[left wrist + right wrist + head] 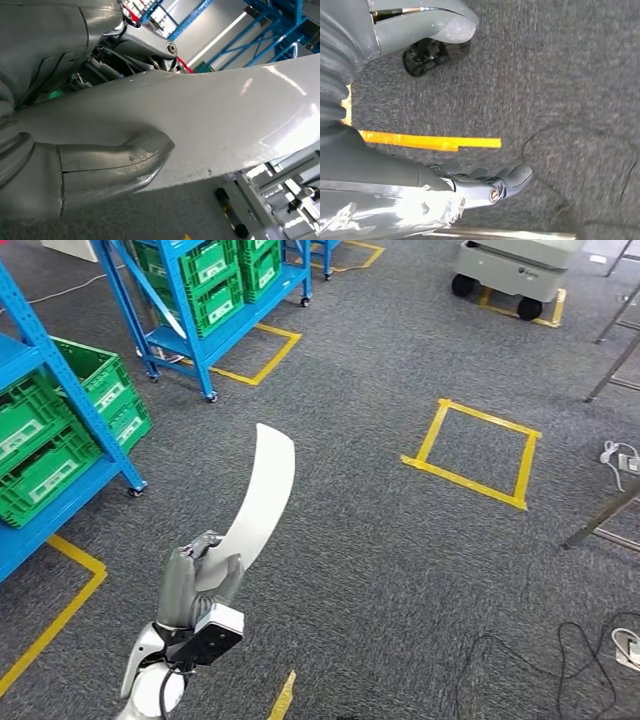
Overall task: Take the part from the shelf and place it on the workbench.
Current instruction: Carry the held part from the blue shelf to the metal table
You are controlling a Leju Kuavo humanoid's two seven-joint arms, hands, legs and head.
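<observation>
Low in the head view, toward the left, you have the left hand raised over the grey carpet, its fingers wrapped around the lower end of the part, a long, curved white panel that rises from the grip and bends up to the right, its free end in the air above the floor. From the left wrist you see the same hold up close: the thick grey thumb lies flat against the glossy white face of the part, and the darker fingers reach round its far edge, so the panel is clamped between them. At the left edge of the head view stands a blue shelf carrying green crates; a second blue shelf with more green crates stands further back, and the part is well apart from both. Yellow tape squares mark the carpet, and a grey wheeled cart sits at the far right. From the right wrist, your right hand hangs over the carpet beside a yellow tape line; its thumb and dark fingers are spread apart with nothing between them.
</observation>
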